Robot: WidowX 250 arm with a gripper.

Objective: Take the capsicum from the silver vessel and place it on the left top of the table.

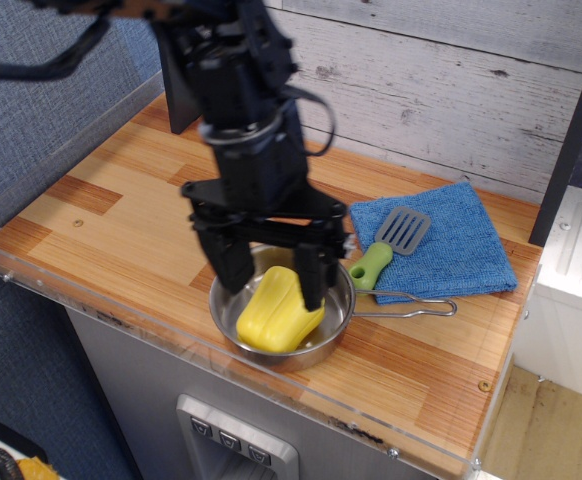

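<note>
The yellow capsicum lies in the silver vessel at the front middle of the wooden table. My black gripper is open and lowered over the vessel, one finger left of the capsicum and the other at its right side. The fingers straddle the capsicum; I cannot tell if they touch it. The capsicum's stem is hidden behind the gripper.
A green-handled spatula lies partly on a blue cloth at the back right. The vessel's wire handle points right. A dark post stands at the back left. A clear acrylic rim edges the front.
</note>
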